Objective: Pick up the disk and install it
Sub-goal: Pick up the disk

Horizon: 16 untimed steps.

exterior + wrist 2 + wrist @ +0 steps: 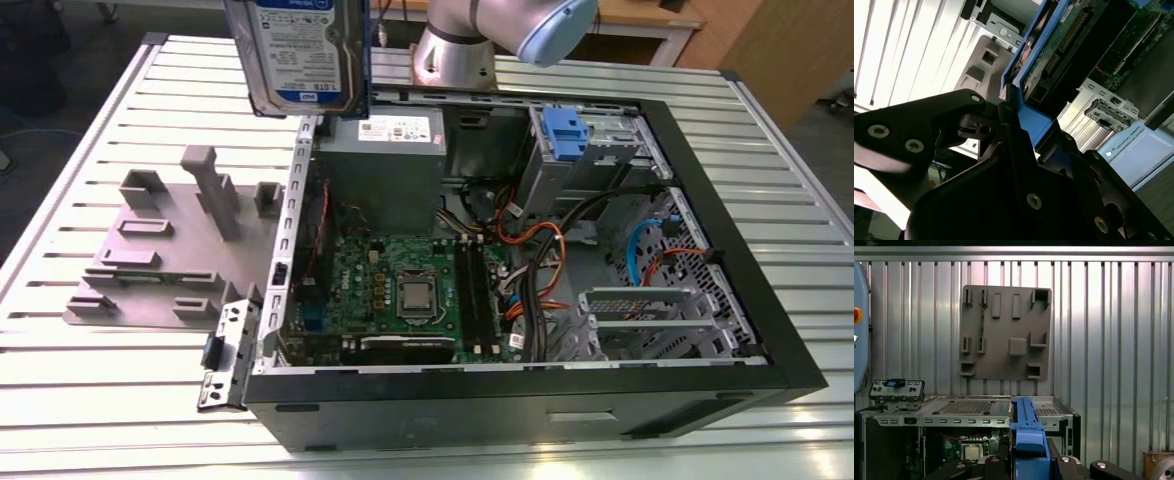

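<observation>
Since the disk [304, 55] is carried upright in the air, clear of the bench [107, 400], the pick-up is judged done and the install step is judged to be in hand. The disk is held near the bench edge where the arm [461, 45] is based, about over the corner of the open computer case [727, 235] that lies toward that edge and the grey fixture plate [160, 250]. In the second wrist view the gripper [1021, 112] is seen clamped on it, with the fingers [1013, 127] closed against a blue side rail [1041, 125]. The disk is kept well apart from the drive cage [574, 150] with the blue latch, inside the case. The next move is judged to call for the rails to be lined up squarely with a bay and the cables [534, 250] to be avoided.
</observation>
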### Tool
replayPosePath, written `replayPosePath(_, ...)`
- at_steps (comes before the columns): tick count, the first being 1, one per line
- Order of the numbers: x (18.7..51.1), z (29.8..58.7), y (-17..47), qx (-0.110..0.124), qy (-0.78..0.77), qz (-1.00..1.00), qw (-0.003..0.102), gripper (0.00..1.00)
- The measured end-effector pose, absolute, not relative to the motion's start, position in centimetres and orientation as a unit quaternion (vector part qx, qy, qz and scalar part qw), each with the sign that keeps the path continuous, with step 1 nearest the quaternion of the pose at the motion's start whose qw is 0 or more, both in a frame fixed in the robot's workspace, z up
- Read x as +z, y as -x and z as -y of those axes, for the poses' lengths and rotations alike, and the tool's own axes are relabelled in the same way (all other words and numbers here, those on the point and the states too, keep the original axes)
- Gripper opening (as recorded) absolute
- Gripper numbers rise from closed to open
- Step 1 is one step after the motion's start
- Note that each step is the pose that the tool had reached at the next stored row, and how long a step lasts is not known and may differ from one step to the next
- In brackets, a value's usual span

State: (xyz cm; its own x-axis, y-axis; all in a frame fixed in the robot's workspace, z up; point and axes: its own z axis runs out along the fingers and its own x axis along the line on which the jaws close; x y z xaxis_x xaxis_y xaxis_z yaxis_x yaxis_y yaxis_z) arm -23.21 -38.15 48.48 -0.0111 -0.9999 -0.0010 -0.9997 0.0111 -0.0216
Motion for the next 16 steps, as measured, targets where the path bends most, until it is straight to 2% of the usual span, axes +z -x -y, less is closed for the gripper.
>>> replayPosePath(5, 48.3, 39.1, 23.0, -0.007, 0.703, -0.711, 0.008, 0.36)
replayPosePath(16, 48.0, 39.3, 21.1, -0.007, 0.703, -0.711, 0.008, 0.36)
